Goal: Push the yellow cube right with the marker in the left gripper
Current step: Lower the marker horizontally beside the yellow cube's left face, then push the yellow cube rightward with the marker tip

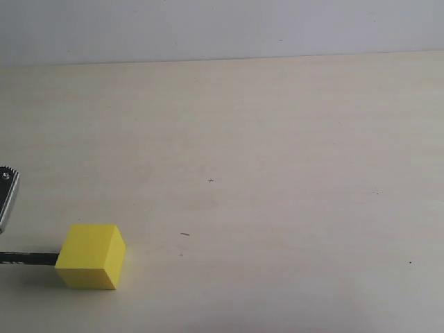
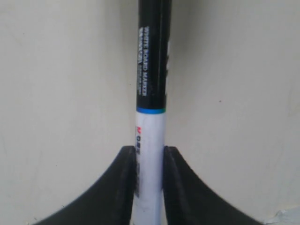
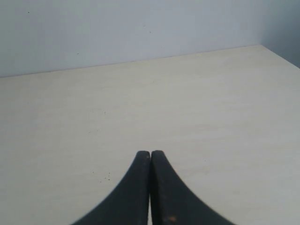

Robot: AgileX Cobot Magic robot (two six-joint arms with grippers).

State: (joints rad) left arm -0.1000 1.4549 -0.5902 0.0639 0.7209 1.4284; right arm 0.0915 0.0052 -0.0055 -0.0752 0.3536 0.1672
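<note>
The yellow cube (image 1: 91, 255) rests on the table near the front left. The marker (image 1: 29, 258) shows as a thin black bar lying level at the left edge, its tip at or touching the cube's left face. A grey and black piece of the left arm (image 1: 6, 196) peeks in above it. In the left wrist view my left gripper (image 2: 150, 152) is shut on the marker (image 2: 151, 93), gripping its white barrel, with the black cap pointing away. The cube is out of that view. My right gripper (image 3: 150, 154) is shut with nothing in it, above bare table.
The pale wooden table (image 1: 277, 173) stretches to the right of the cube and back to a grey wall (image 1: 222, 28). In the right wrist view the table's far edge (image 3: 140, 61) meets the wall.
</note>
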